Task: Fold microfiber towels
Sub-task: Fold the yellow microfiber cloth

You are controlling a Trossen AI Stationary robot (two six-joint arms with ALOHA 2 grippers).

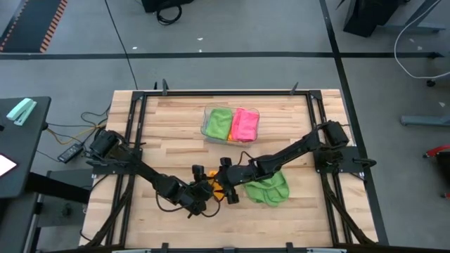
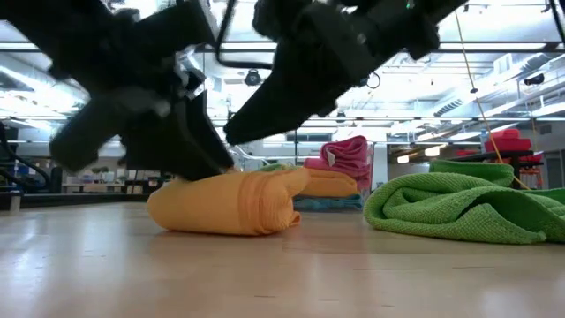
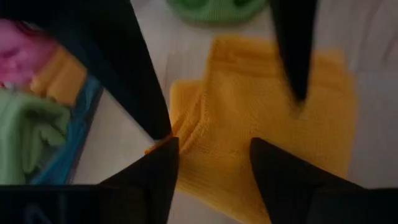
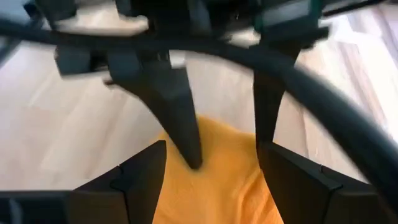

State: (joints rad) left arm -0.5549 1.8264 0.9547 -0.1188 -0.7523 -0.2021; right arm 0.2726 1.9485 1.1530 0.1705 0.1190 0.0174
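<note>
Now, from above, both grippers meet over the orange towel [image 1: 211, 188] near the table's [image 1: 169, 133] front; the green towel [image 1: 267, 188] lies just beside. At table level the orange one is a thick bundle. Your left gripper [image 3: 214, 155] straddles it with fingers apart, grasping nothing; the right gripper [image 4: 211, 165] is spread too. Lift straight up, so the fold stays.
</note>
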